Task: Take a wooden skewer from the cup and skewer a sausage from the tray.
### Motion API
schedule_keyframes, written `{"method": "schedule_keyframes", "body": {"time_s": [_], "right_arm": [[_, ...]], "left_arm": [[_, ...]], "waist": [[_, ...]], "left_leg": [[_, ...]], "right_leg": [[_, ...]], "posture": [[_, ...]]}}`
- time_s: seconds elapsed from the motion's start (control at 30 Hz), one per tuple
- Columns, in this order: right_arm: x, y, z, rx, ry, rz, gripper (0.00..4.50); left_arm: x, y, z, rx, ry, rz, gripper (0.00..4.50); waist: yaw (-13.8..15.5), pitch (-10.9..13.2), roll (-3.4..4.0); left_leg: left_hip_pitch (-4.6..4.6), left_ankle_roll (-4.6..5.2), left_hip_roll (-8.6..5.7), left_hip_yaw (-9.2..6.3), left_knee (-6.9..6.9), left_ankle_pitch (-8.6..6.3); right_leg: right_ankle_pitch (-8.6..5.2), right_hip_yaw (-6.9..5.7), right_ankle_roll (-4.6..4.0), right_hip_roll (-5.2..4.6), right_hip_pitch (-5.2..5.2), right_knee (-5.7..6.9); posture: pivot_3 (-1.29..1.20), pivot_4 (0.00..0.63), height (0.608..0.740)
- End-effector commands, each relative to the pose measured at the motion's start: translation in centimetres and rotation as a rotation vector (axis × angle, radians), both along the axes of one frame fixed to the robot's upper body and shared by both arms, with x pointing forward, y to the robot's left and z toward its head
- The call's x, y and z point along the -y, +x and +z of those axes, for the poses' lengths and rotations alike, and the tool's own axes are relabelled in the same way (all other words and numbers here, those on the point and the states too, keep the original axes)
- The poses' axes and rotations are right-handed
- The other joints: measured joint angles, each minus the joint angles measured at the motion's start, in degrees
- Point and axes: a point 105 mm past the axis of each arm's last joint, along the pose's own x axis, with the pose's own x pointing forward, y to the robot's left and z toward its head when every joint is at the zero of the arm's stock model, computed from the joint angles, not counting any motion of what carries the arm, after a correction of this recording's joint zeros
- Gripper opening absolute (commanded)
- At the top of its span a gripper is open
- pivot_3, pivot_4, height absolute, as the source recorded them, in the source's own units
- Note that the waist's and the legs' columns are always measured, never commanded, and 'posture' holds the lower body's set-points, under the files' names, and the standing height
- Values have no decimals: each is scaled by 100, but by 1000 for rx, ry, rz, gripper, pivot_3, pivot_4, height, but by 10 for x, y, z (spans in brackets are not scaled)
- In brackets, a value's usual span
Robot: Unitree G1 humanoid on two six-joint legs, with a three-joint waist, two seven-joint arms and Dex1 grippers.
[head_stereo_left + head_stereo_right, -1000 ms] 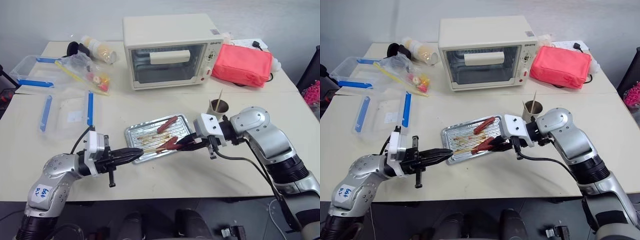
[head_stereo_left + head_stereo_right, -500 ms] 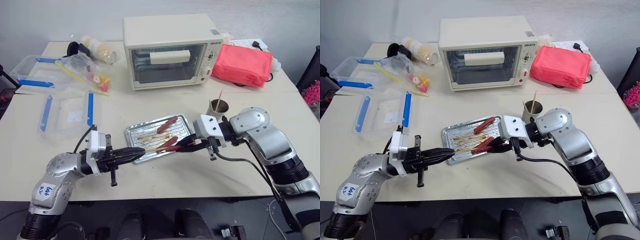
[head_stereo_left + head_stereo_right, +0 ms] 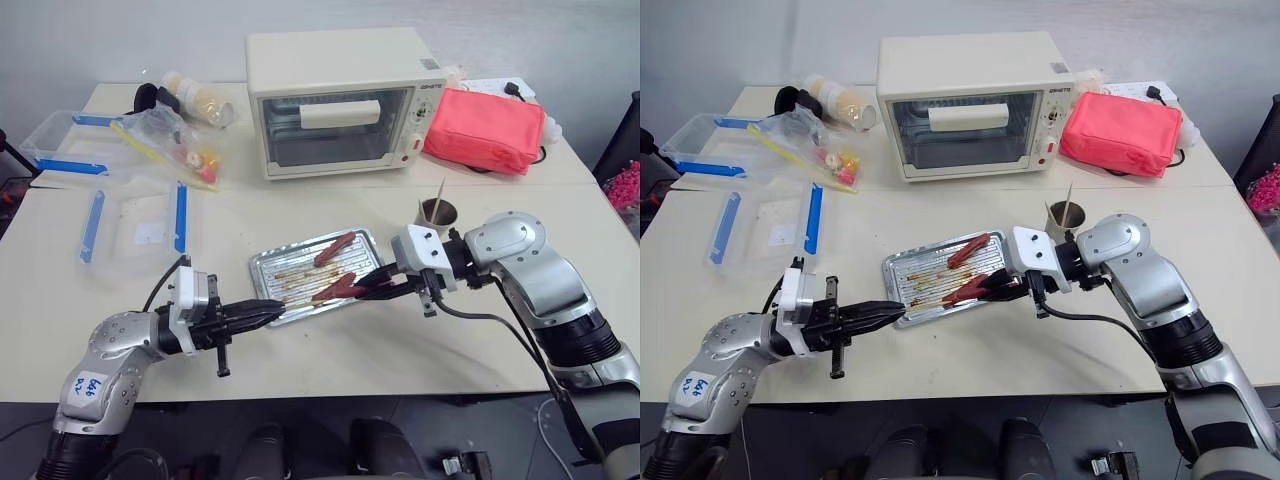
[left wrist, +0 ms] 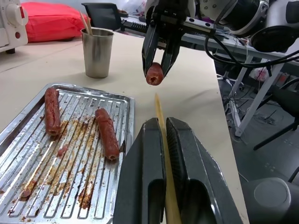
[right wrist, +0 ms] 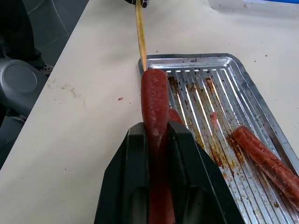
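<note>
A: Left gripper, pinched on the skewer, holds still; its tip now nearly meets the sausage.

B: Right gripper clamps that sausage above the tray. Piercing is imminent.

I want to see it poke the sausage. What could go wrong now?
The stick is very thin, so its tip could slip past the sausage's small round end instead of going in. Pushing could also slide the sausage back through the right gripper, or bend the stick in the left gripper.
</note>
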Motion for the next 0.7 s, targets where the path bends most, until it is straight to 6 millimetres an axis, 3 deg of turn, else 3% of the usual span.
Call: {"method": "schedule_keyframes", "body": {"time_s": [0.03, 0.7], "right_arm": [[0, -3, 10, 42, 11, 22, 386], [-3, -8, 3, 23, -7, 39, 386]], "left_arm": [[0, 1, 5, 31, -5, -4, 0], [8, 0, 6, 32, -29, -27, 0]], "waist": [[0, 0, 0], [0, 0, 0]], "left_leg": [[0, 0, 0, 0, 0, 0], [0, 0, 0, 0, 1, 0]], "right_leg": [[0, 0, 0, 0, 0, 0], [0, -1, 0, 0, 0, 1]], "posture": [[0, 150, 740], [0, 150, 740]]}}
